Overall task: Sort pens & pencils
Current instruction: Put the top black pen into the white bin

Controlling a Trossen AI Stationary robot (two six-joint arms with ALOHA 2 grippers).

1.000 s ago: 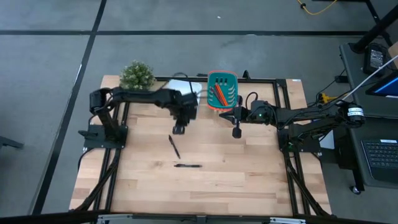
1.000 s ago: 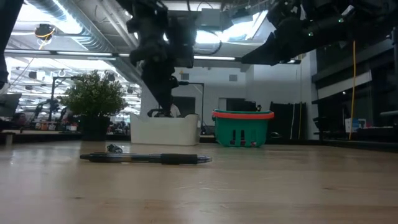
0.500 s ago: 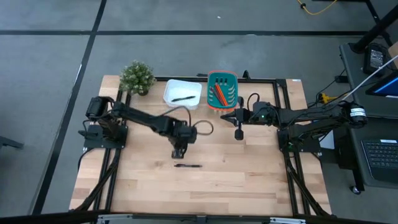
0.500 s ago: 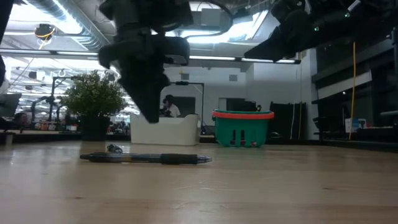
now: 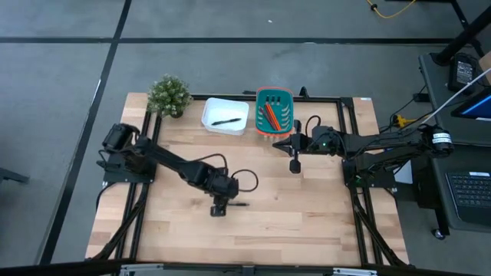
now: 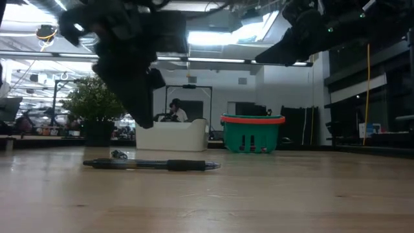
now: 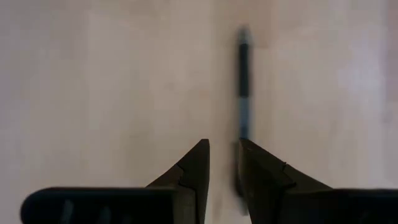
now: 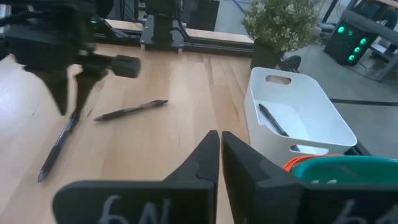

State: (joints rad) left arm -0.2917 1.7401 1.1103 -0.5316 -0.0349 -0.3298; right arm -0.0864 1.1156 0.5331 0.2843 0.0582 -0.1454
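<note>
Two pens are left on the counter, so I judge the sort a good way along but not finished. The near pen lies flat on the bare wood. My left tool hangs just over one end of it, fingers parted a little with nothing between them. In the left wrist view that pen runs forward from beside one fingertip, not yet inside the gap. I would need to shift slightly sideways before closing.

Just beyond, the second pen lies loose on the boards. It shows in the right wrist view, but the left arm hides it from above.

Further back, my right tool waits above the counter near the basket, fingers pressed together and carrying nothing.

At the far edge, the white bin has a third pen lying in it. The teal basket beside it holds the pencils, a bunch of orange-red sticks. I cannot count them exactly. I see no pencil out on the counter, so that half looks done. A potted plant stands at the far corner, clear of the work.

What remains, as I read it, is to pick up the two loose pens and drop them in the bin.
</note>
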